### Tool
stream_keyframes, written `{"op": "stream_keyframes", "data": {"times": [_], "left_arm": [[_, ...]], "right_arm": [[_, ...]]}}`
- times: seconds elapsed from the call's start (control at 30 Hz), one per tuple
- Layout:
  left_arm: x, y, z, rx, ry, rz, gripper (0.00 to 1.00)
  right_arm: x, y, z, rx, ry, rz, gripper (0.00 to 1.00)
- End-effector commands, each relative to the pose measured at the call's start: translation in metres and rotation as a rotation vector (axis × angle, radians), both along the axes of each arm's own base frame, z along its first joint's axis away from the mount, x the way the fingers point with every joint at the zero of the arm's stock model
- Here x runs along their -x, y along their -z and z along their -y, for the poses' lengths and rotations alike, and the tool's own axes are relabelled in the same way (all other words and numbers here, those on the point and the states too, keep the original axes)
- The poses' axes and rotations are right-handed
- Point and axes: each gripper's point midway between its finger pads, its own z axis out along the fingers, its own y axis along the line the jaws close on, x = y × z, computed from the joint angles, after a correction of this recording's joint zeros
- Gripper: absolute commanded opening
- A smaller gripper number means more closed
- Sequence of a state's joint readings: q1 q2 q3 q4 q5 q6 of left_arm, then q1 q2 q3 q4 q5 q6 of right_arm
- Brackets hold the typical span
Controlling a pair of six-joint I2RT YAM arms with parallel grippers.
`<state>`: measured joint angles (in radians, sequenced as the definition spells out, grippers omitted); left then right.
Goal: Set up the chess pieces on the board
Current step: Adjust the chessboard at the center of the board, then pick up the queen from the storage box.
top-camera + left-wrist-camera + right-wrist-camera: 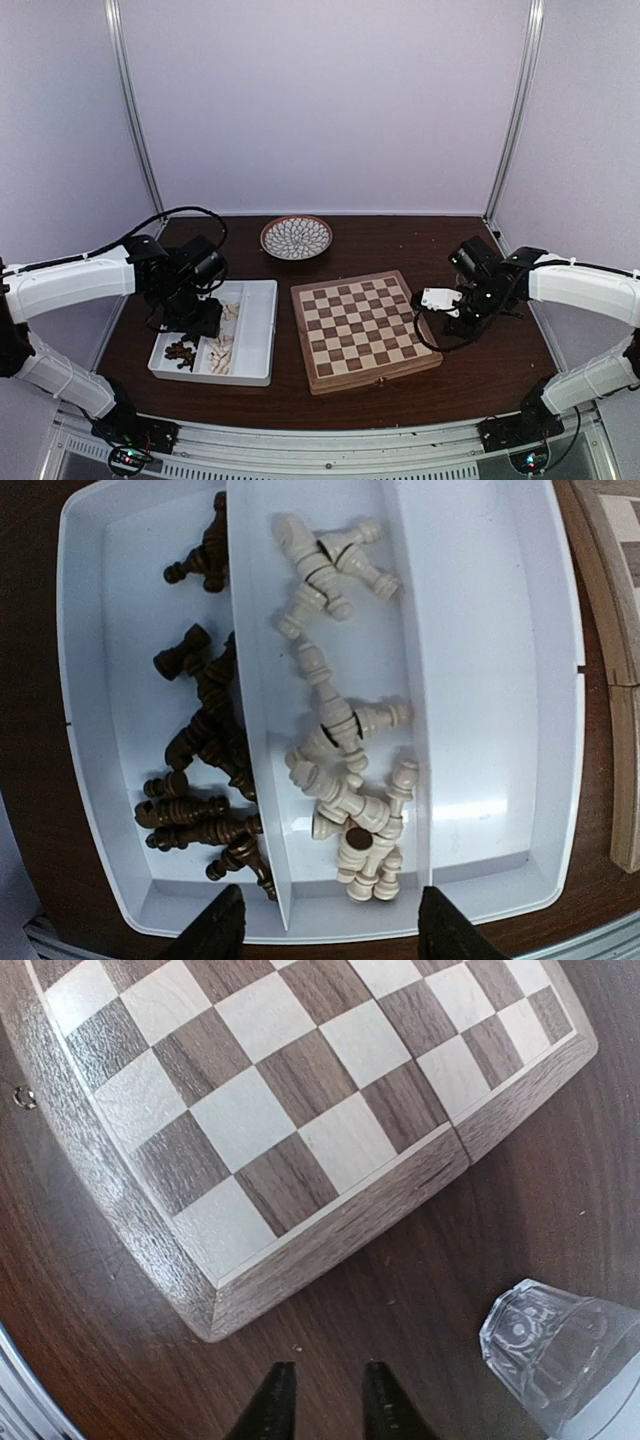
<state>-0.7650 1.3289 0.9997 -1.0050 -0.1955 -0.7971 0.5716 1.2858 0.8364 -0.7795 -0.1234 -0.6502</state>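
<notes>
Top view: your left gripper (195, 315) hangs over the white plastic three-compartment tray (258, 345). Your right gripper (432, 303) sits just beside the square wooden chessboard (365, 330), which looks bare.

Left wrist: jaws wide, holding nothing. The tiny cream-white wooden chess pieces (345, 730) lie heaped just ahead of the fingertips, the dark brown ones (205, 750) ahead-left. They look light, hard and slick, so I'd pinch a narrow stem. The tangle hides which piece is which.

Right wrist: jaws barely apart and empty, with the board corner ahead. The clear plastic thing (560, 1350) off to the right is cut off.

Left arm (70, 283) and right arm (585, 287): white link shells, black joints, thin black cables (175, 213). Left gripper (330, 915): matte black wedge fingers.
</notes>
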Motion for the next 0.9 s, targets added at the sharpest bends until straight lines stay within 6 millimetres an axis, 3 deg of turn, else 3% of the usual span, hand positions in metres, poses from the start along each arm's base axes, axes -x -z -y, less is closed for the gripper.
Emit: {"op": "stream_keyframes", "data": {"times": [0.0,0.07,0.13,0.4,0.67,0.87], "left_arm": [[-0.002,0.013,0.0,0.059,-0.208,0.017,0.57],[-0.002,0.023,0.002,0.064,-0.244,0.016,0.56],[-0.006,0.032,0.007,0.069,-0.252,0.033,0.54],[-0.016,0.047,0.017,0.077,-0.294,0.046,0.4],[-0.011,0.067,0.011,0.072,-0.396,0.024,0.41],[-0.016,0.066,0.007,0.071,-0.432,0.067,0.39]], "right_arm": [[-0.011,-0.003,0.007,-0.052,0.096,0.05,0.37],[-0.015,-0.004,0.011,-0.057,0.125,0.064,0.46],[-0.017,-0.005,0.013,-0.057,0.132,0.08,0.49],[-0.009,0.0,0.01,-0.069,0.107,0.04,0.48],[-0.008,0.001,0.01,-0.067,0.1,0.037,0.47],[-0.006,0.003,0.011,-0.064,0.097,0.026,0.47]]}}
